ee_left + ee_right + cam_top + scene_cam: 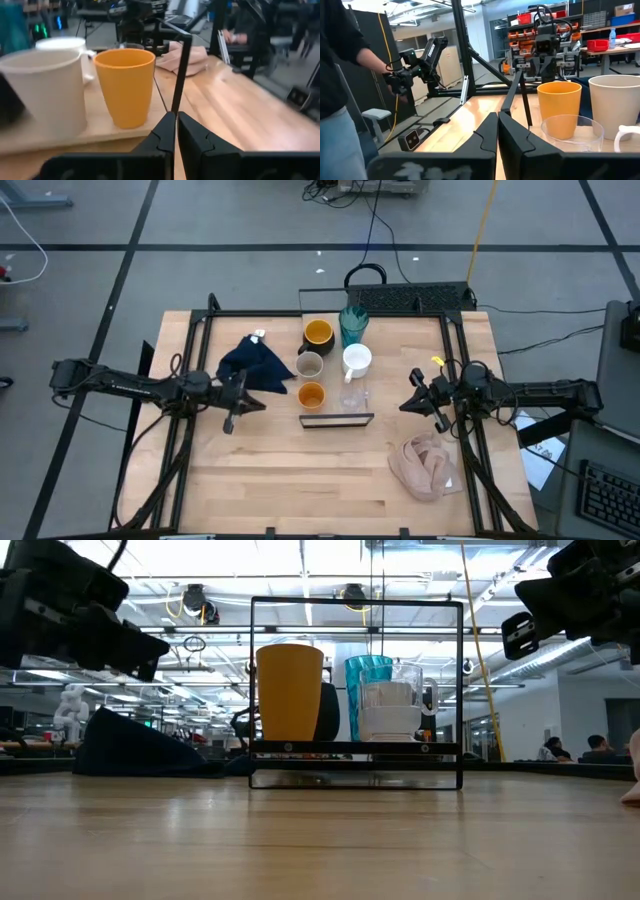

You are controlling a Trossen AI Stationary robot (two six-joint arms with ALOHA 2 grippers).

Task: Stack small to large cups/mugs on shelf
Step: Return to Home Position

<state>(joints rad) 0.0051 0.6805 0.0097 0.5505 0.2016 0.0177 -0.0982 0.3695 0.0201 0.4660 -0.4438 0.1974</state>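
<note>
Six cups stand on the light-wood shelf (336,378) at the table's middle. At the far end are the black mug with orange inside (318,333) and the teal tumbler (353,323). In the middle are the grey-beige cup (309,365) and the white mug (357,360). At the near end are the orange cup (311,394) and the clear glass (353,396). My left gripper (252,402) is shut and empty, left of the shelf, facing the orange cup (125,85). My right gripper (408,404) is shut and empty, right of the shelf, facing the clear glass (572,132).
A thin black wire frame (356,602) rises around the shelf. A dark navy cloth (255,363) lies left of the shelf, and a pink-beige cloth (428,465) lies near the table's right front. A person (340,75) stands beyond the table in the right wrist view.
</note>
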